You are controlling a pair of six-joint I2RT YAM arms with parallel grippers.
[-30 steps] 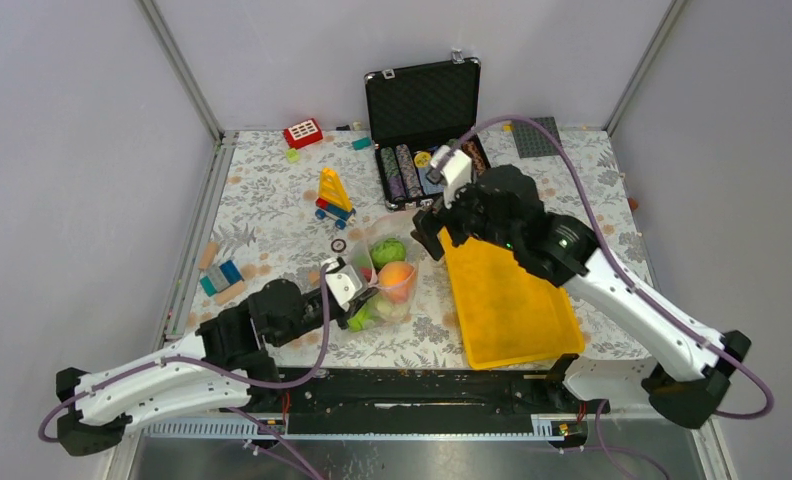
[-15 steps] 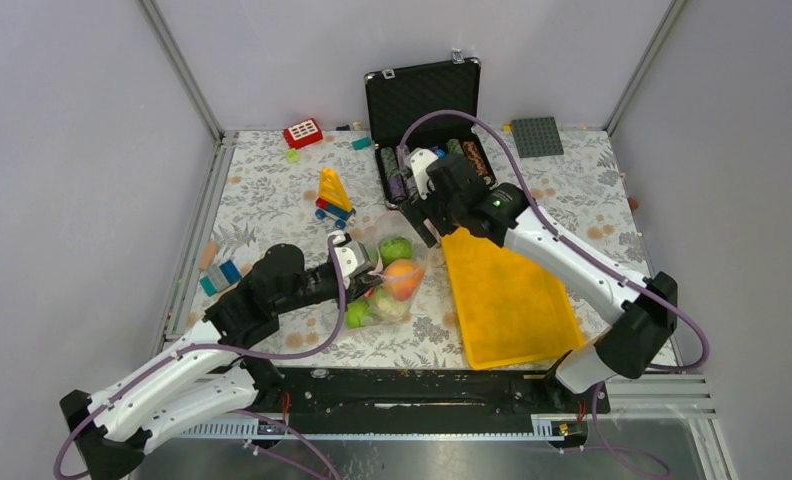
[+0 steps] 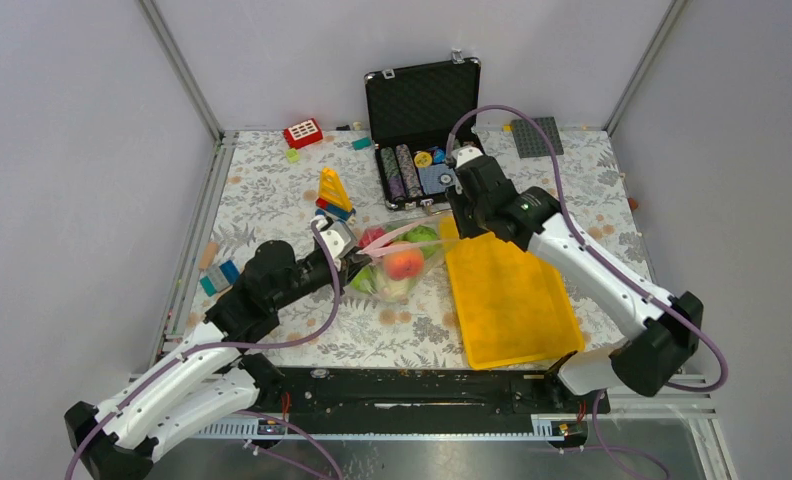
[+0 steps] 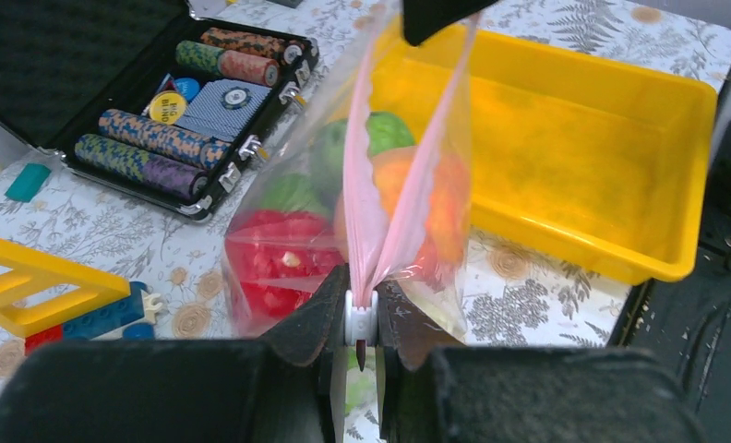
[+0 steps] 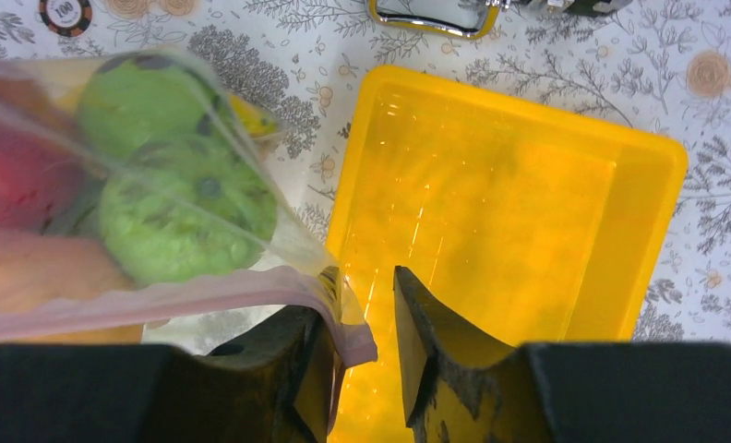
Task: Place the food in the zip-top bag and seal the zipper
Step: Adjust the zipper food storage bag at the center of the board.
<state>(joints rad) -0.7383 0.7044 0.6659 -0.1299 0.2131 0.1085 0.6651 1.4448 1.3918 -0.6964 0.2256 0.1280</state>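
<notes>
The clear zip-top bag (image 3: 397, 265) lies between the arms and holds the food: a green piece (image 3: 422, 237), an orange peach (image 3: 404, 263) and a red piece (image 3: 372, 238). Its pink zipper (image 4: 366, 185) runs taut from one gripper to the other. My left gripper (image 4: 362, 286) is shut on the zipper's white slider (image 4: 361, 318) at the bag's left end. My right gripper (image 5: 366, 286) straddles the zipper's right end (image 5: 353, 337) over the tray. That end lies against the left finger (image 5: 297, 355), and a gap shows to the right finger (image 5: 426, 323).
A yellow tray (image 3: 512, 300) lies just right of the bag. The open black case of poker chips (image 3: 422, 110) stands behind it. A yellow brick build (image 3: 334, 195), a red brick (image 3: 302, 133), a grey baseplate (image 3: 537, 137) and loose bricks (image 3: 220, 275) are scattered around.
My right gripper came down from near the chip case to the bag's right end, its jaws narrowing. My left gripper shifted back with the slider, pulling the zipper straight.
</notes>
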